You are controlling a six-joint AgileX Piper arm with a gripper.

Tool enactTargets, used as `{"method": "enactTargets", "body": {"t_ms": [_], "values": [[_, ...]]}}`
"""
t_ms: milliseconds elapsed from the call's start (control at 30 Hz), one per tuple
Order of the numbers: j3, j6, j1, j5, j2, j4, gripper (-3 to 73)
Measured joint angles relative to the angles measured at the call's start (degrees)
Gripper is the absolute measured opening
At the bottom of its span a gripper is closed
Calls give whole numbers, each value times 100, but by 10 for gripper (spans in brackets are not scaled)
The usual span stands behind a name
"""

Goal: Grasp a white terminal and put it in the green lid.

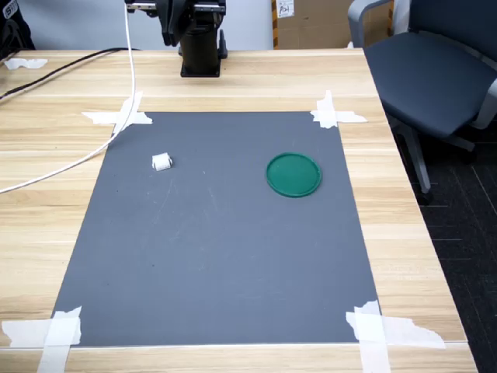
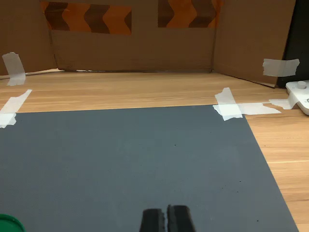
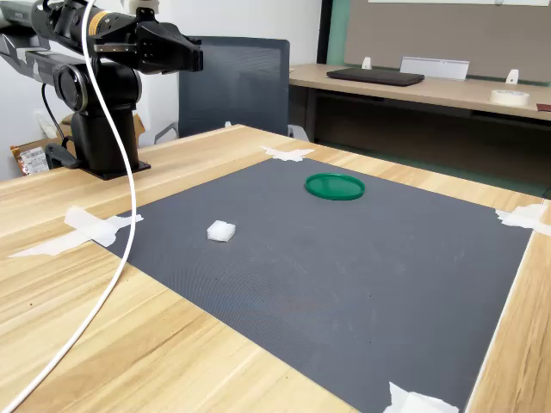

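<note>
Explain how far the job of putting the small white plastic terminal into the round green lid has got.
Nothing looks done yet. The small white blocky plastic terminal lies on the grey mat, well apart from the flat round dark-green lid, which holds nothing. Nothing is in hand: the gripper is shut on nothing, raised near the arm's base. Left to do: reaching, grasping the terminal, carrying it and releasing it in the lid.

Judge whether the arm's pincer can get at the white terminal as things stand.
Probably yes: the white terminal lies alone on the grey mat, apart from the green lid, nothing over it. The pincer is shut and must open first.
</note>
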Motion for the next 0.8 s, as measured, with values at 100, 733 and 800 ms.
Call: {"method": "enactTargets", "body": {"t_ms": [100, 733, 800], "values": [[0, 0, 0, 0, 0, 0, -29], [-611, 0, 0, 150, 1042, 0, -29], [-835, -6, 0, 137, 1341, 0, -29]]}}
